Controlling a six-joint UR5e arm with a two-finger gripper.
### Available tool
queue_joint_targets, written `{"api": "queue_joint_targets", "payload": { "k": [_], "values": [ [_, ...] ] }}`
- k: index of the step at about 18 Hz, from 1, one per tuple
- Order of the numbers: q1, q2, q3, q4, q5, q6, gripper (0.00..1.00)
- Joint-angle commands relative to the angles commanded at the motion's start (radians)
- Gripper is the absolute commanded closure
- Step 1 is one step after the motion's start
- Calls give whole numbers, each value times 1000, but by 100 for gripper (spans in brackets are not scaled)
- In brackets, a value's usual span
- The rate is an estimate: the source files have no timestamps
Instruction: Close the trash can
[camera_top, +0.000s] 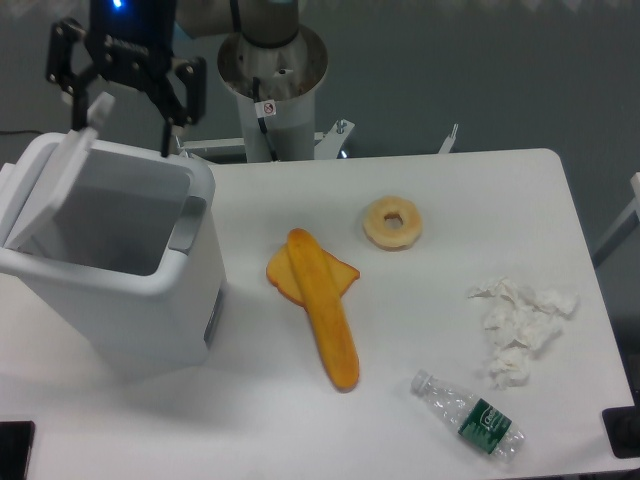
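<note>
Lid partway down, trash can not yet shut.

We saw the trash can (110, 270) at the table's (420, 400) left end, its lid (55, 185) tilted over the opening; our gripper (122, 105) hung above it, fingers spread, holding nothing. Next we judged a steady downward push necessary.

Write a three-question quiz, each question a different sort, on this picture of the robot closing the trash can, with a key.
1. True or false: the trash can lid is fully shut.
2. Which lies nearest the bottle? A) doughnut B) tissues C) trash can
3. Fill in: the gripper has its fingers spread above the can's ___ edge.

Key
1. False; the lid is tilted partway over the opening.
2. B
3. Rear
</note>
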Motion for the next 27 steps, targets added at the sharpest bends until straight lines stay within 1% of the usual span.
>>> {"api": "queue_joint_targets", "payload": {
  "k": [3,7,10,14,19,27],
  "values": [
    [12,-31,0,17,14,3,0],
    [28,-86,0,40,19,34,0],
    [41,-104,-9,52,19,34,0],
    [43,-104,-38,60,32,61,0],
    [41,-115,-57,60,40,64,0],
    [41,-129,-61,60,40,64,0]
  ]
}}
